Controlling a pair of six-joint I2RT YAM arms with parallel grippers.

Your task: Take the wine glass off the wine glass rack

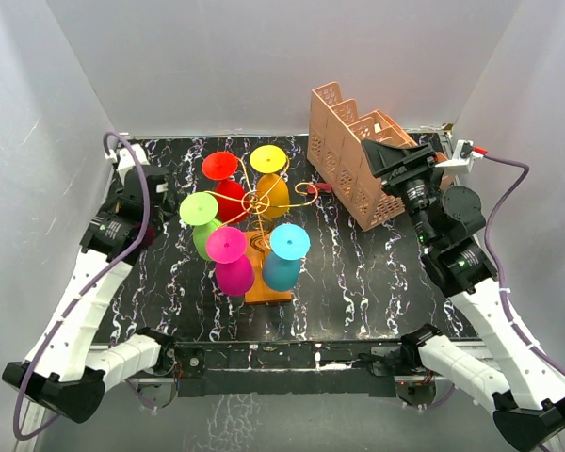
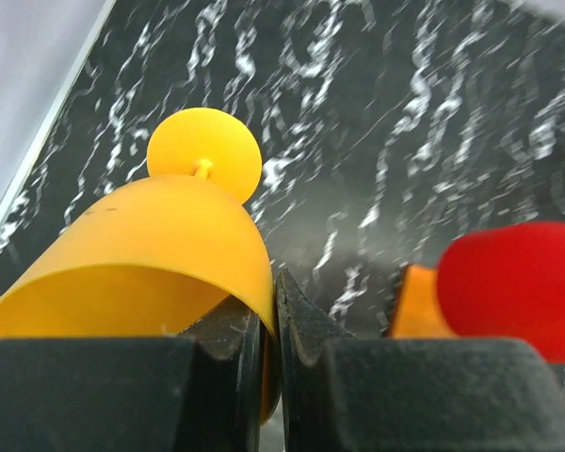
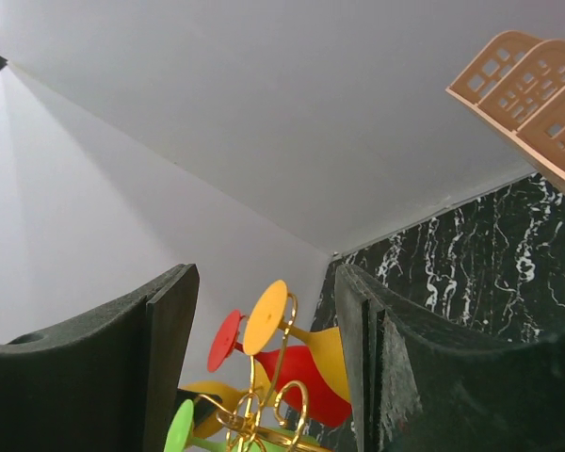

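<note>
My left gripper [image 2: 275, 282] is shut on the rim of an orange-yellow wine glass [image 2: 151, 245], pinching the bowl's wall between its jaws. The glass is held tilted over the dark marble table; no wire shows around its foot [image 2: 204, 151]. In the top view the left gripper [image 1: 143, 229] is left of the wine glass rack [image 1: 259, 201], a gold wire stand on an orange base [image 1: 268, 282]. Red [image 1: 224, 179], yellow [image 1: 270, 179], green [image 1: 201, 221], magenta [image 1: 231, 259] and cyan [image 1: 285, 254] glasses hang on it. My right gripper [image 3: 264, 348] is open and holds nothing, beside the crate [image 1: 353, 155].
A tall salmon-pink lattice crate stands at the back right, near my right gripper [image 1: 388, 158]. White walls close in the table on three sides. In the left wrist view a red bowl [image 2: 518, 282] sits close on the right.
</note>
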